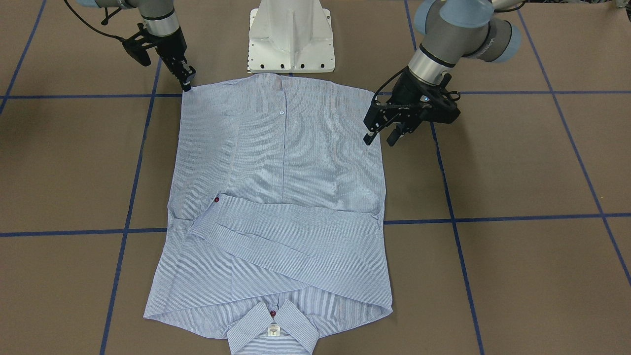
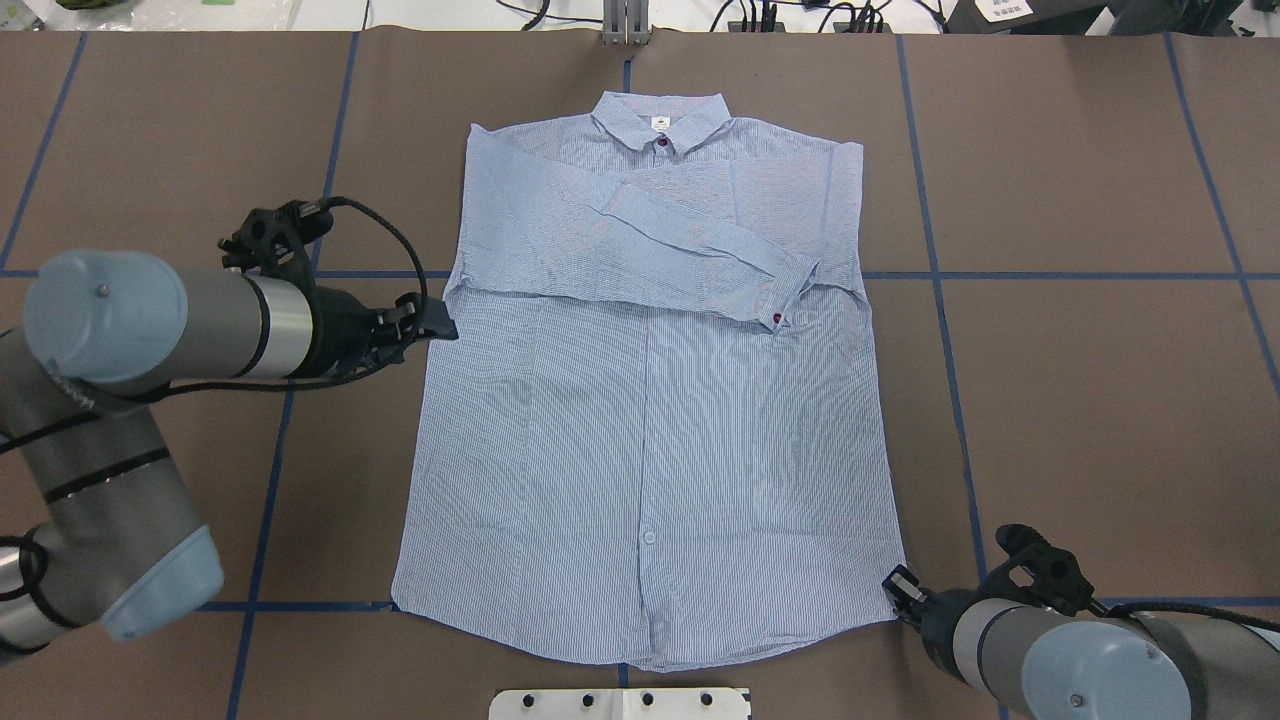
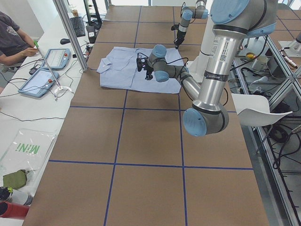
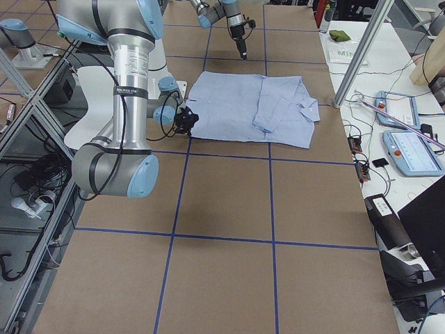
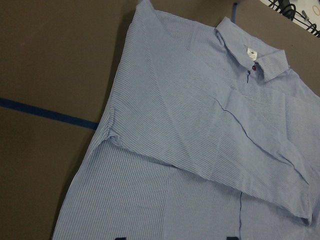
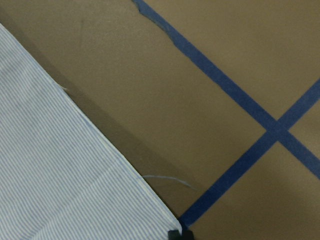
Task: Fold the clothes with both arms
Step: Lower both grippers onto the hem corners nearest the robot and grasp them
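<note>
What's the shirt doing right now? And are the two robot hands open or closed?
shirt: lying flat on the table, front up, body not folded yet.
sleeves: folded across the chest.
left gripper: open, beside the shirt's side edge, holding nothing.
right gripper: at the hem corner; cannot tell if open or closed.

Brown table [image 1: 532, 162]; white pedestal [image 1: 291, 39]; seated person [image 3: 11, 40].

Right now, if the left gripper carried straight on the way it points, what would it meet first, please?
Most likely the shirt, at its side edge just below the folded sleeve; the left gripper points there, though its height is unclear.
</note>
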